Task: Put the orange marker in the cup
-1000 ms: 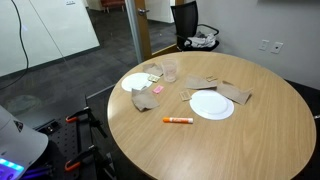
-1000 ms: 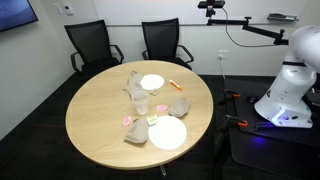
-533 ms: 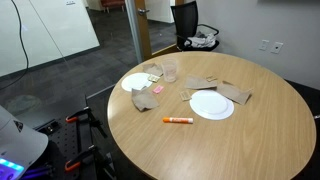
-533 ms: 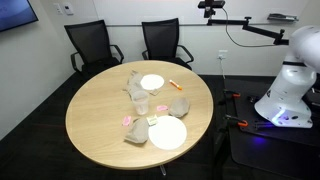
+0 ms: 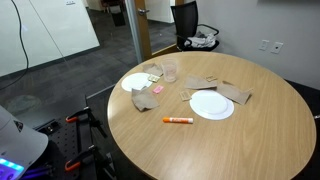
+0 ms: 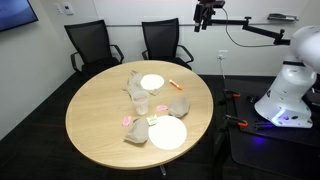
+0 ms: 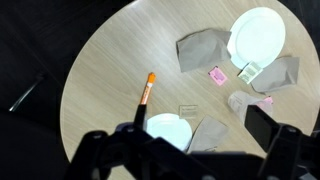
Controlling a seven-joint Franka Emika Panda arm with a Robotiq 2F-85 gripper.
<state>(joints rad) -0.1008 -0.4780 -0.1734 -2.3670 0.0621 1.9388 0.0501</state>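
The orange marker (image 5: 178, 120) lies flat on the round wooden table (image 5: 250, 140), near the edge. It also shows in an exterior view (image 6: 175, 84) and in the wrist view (image 7: 147, 90). The clear cup (image 5: 170, 72) stands upright among brown napkins; it shows in an exterior view (image 6: 141, 103) and faintly in the wrist view (image 7: 240, 101). My gripper (image 6: 207, 15) hangs high above the table's near side, well away from both. In the wrist view the gripper (image 7: 200, 135) is open and empty, with its jaws wide apart.
Two white paper plates (image 5: 212, 105) (image 5: 135, 83) and several crumpled brown napkins (image 5: 234, 93) lie on the table. Small pink scraps (image 7: 217, 76) lie near the cup. Two black chairs (image 6: 95, 45) stand behind the table.
My gripper has come down a little into the top of an exterior view. The marker, cup and plates have not moved.
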